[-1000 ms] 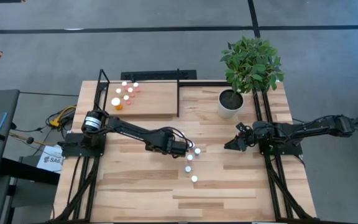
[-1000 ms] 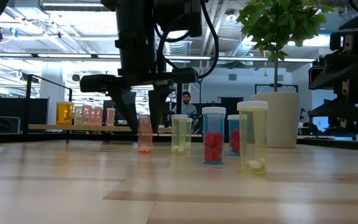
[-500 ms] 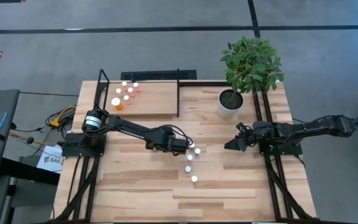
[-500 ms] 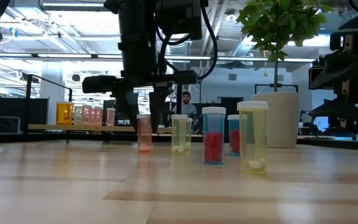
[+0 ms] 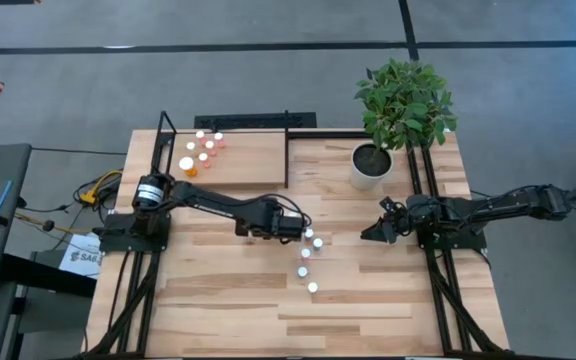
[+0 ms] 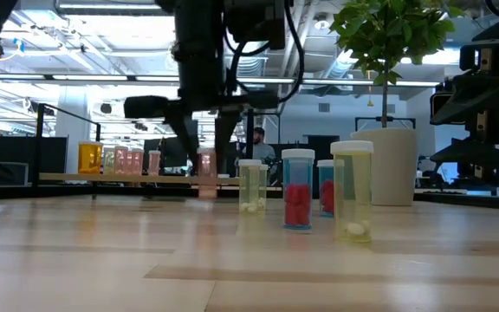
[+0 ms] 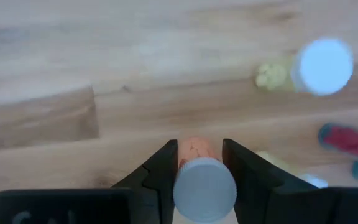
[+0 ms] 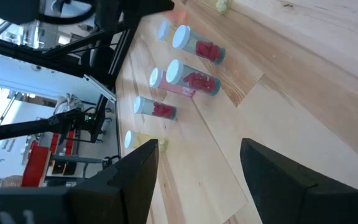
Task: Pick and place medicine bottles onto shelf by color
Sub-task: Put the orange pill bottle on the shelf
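My left gripper (image 5: 296, 228) is shut on a pale orange medicine bottle (image 6: 206, 164) with a white cap (image 7: 204, 189), near the table's middle. Several more capped bottles stand upright on the table just right of it: a yellow one (image 6: 249, 185), red ones (image 6: 298, 190) and a larger yellow one (image 6: 353, 191). The shelf (image 5: 243, 160) lies at the far left, with several bottles (image 5: 203, 150) standing on its left end. My right gripper (image 5: 373, 232) waits open at the table's right side. My left gripper pinches the orange bottle between its two fingers (image 7: 164, 169), which sit on opposite sides of its upper part (image 7: 194, 151) by the cap. The fingers come steeply from above, pointing down. The bottle hangs upright below them, lifted clear of the table.
A white plant pot (image 5: 370, 165) with a leafy plant (image 5: 405, 100) stands at the far right. The shelf's black uprights (image 5: 286, 150) rise at its right end. Bare tabletop (image 5: 218, 300) lies toward the near edge. A person shows in the room behind (image 6: 259, 143).
My left gripper's fingers have shut on the orange bottle, which stood on the table between them. The gripper has then risen, and the bottle has come off the table, still upright. The other bottles and my right gripper have kept still.
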`<state>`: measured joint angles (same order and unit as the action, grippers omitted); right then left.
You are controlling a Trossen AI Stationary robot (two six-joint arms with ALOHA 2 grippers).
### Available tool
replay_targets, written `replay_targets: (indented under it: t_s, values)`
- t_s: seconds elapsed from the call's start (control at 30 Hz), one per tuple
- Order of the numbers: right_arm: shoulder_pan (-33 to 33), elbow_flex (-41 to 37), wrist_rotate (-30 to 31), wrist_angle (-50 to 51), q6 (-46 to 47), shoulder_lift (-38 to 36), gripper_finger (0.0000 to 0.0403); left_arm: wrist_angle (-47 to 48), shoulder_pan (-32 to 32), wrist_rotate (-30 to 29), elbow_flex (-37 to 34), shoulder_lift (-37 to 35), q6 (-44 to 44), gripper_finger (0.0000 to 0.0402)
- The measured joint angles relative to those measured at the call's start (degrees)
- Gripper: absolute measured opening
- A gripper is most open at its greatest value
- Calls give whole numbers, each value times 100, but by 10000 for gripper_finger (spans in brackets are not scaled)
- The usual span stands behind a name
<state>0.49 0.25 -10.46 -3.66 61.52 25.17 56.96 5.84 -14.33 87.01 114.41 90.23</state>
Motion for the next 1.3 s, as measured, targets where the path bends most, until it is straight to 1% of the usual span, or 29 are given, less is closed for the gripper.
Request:
replay_targets:
  t_s: [0.17,0.33,0.47,0.67,0.77,0.83,0.97,1.07,1.17,1.23,1.3]
  values:
    - [1,1,0,0,0,-1,249,790,-197,-309,646,-11,-351,103]
    - [0,0,2,0,0,0,249,1358,-466,-731,1034,-13,-566,103]
    - [2,1,2,0,0,-1,249,1518,-814,-733,1063,-13,-903,103]
    - [0,1,0,0,0,-2,249,1514,-1463,-625,1070,-28,-2103,103]
    - [1,1,0,0,0,0,249,1541,-1825,-394,1068,-201,-2498,103]
    - [0,0,0,0,0,-1,249,1596,-2031,-372,1068,-407,-2736,103]
    - [0,0,0,0,0,-2,249,1670,-2427,-751,1068,-761,-3348,103]
    - [1,2,0,0,0,0,249,1685,-2821,-1012,1070,-899,-3727,103]
    - [1,0,0,0,0,-1,249,1443,-3251,-899,954,-868,-4139,103]
    - [2,0,0,0,0,-2,249,1121,-3526,-570,774,-853,-4548,103]
    - [0,0,0,0,0,-1,249,990,-3789,-208,646,-839,-4903,103]
